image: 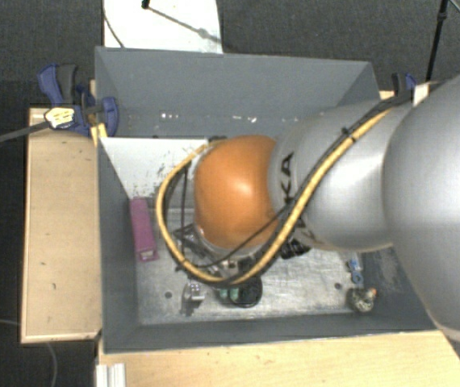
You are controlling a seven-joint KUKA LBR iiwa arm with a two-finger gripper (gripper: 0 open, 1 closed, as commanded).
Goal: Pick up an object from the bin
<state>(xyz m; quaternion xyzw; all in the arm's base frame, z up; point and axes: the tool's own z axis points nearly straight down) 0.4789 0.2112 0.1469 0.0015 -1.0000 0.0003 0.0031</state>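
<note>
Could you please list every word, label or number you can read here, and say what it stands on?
"KA": on the silver arm, beside its orange cover; the rest of the word is hidden.
Purple block: nothing readable on it.

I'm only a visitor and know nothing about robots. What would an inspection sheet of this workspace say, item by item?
Surface: grey metal bin, floor scuffed.
Job's things: dark round thing at the front middle, beneath the pincer.
Clutter: pink block by the left wall; small metal piece at front left; silvery bit in the front right corner.
Pincer: low in the bin, largely hidden under the arm's orange cover.
Cables: yellow cable looped around the wrist.
Surroundings: dark floor around the bin.
</note>
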